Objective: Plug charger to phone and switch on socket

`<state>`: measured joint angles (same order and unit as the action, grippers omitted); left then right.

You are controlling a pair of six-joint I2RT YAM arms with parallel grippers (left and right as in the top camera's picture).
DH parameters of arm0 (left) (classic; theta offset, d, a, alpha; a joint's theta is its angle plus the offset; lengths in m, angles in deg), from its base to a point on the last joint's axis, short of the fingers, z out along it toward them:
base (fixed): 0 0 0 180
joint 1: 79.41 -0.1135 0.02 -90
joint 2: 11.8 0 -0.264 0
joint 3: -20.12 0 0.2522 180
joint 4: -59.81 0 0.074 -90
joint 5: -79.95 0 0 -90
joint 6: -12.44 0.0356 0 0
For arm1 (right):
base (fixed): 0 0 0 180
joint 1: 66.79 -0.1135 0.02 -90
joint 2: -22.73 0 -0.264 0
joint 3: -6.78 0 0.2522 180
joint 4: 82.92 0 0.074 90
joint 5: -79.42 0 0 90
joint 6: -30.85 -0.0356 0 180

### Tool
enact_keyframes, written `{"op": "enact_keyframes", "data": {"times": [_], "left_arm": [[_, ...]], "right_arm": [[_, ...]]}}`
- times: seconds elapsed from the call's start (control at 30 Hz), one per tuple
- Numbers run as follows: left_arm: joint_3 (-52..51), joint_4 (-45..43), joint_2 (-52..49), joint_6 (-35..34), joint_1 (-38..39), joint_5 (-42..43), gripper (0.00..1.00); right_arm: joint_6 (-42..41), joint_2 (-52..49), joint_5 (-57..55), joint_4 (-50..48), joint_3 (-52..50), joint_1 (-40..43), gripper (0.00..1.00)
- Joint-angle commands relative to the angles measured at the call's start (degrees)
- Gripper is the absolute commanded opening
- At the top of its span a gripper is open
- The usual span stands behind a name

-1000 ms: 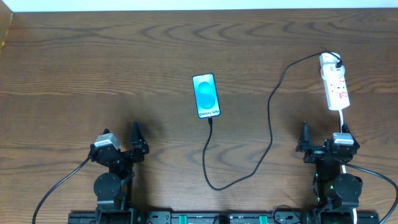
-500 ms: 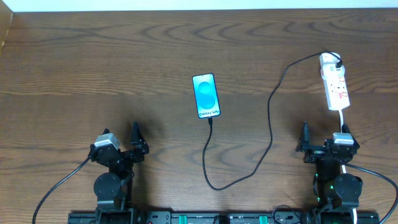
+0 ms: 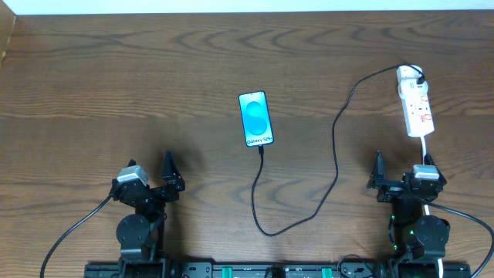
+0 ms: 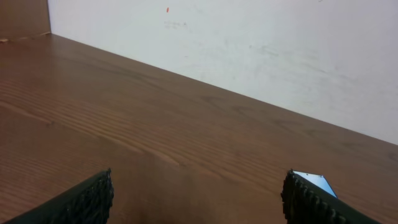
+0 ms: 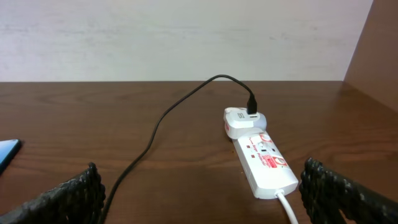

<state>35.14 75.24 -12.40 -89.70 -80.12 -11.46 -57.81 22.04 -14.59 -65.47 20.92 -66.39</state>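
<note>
Blue-lit phone (image 3: 256, 119) lies centre, charger (image 3: 336, 166) tip touching its near edge, cable looping to the socket (image 3: 415, 108) far right; your left gripper (image 4: 199, 205) and right gripper (image 5: 205, 199) sit near, jaws wide apart.

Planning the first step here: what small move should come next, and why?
Probably reach the left end effector toward the charger tip at the phone's near edge. It and the right end effector are both open and empty, far from everything, and I cannot tell whether the tip is seated.
</note>
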Motion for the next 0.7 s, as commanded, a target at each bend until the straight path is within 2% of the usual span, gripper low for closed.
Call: {"op": "enact_keyframes", "data": {"times": [0.0,0.67], "left_arm": [[-1.0,2.4,0.4,0.5,-0.3,-0.7,0.86],[-1.0,2.4,0.4,0.5,-0.3,-0.7,0.86]], "right_arm": [[0.9,0.4,0.5,0.3,-0.1,-0.5,0.99],[0.9,0.4,0.5,0.3,-0.1,-0.5,0.99]]}}
